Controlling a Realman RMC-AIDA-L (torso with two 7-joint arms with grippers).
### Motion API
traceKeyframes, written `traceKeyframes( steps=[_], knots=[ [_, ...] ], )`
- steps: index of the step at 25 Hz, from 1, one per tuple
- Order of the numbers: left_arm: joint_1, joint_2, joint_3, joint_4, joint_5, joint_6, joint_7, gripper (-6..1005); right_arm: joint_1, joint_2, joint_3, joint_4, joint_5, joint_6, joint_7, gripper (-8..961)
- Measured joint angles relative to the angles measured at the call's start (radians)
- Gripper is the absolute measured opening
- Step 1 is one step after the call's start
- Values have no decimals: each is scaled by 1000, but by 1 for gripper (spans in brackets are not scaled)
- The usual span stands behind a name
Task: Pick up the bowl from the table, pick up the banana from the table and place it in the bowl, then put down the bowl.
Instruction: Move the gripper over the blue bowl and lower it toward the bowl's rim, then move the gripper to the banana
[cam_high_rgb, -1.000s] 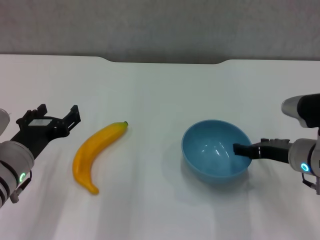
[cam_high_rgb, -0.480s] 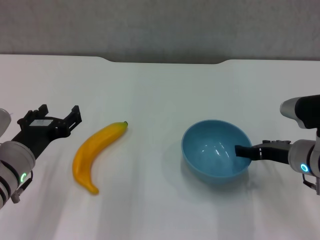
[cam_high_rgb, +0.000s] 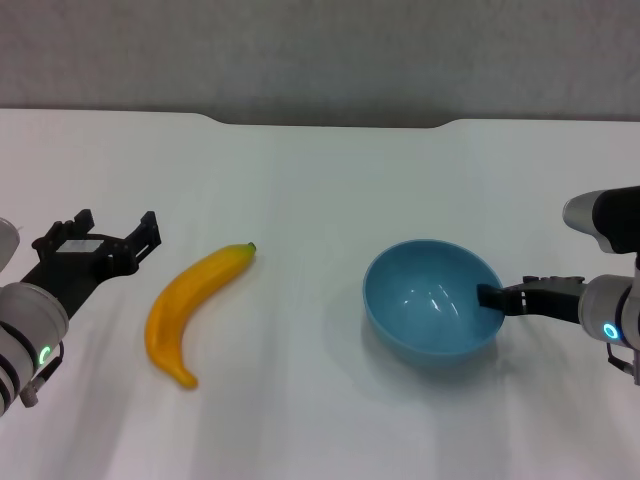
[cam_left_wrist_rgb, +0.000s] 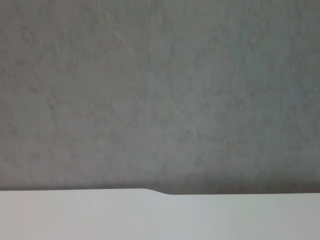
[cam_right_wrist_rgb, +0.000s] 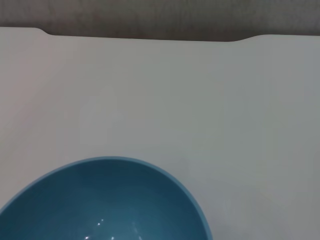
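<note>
The light blue bowl (cam_high_rgb: 430, 298) sits right of centre on the white table (cam_high_rgb: 320, 180). My right gripper (cam_high_rgb: 490, 298) is open at its right rim, with one dark finger (cam_high_rgb: 500, 297) inside the bowl. In the right wrist view the bowl (cam_right_wrist_rgb: 100, 200) fills the near part of the picture. The yellow-orange banana (cam_high_rgb: 192, 305) lies left of centre, its dark tip pointing to the far side. My left gripper (cam_high_rgb: 118, 222) is open and empty, just left of the banana and apart from it.
The table's notched far edge (cam_high_rgb: 330, 124) runs along the back below a grey wall (cam_left_wrist_rgb: 160, 90). Bare tabletop lies between the banana and the bowl. The left wrist view shows only the wall and the table's far edge.
The right gripper's finger has drawn back toward the bowl's right rim. The bowl's underside has not risen. The left arm and banana have not moved.
</note>
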Motion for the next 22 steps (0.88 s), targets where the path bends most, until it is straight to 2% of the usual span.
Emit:
traceKeyframes(
  steps=[11, 22],
  knots=[
    [0, -1, -2, 0, 0, 1, -1, 837, -3, 0, 0, -14, 0, -21, -21, 394],
    [0, -2, -2, 0, 0, 2, -1, 838, -13, 3, 0, -27, -3, -52, -22, 122]
  ],
)
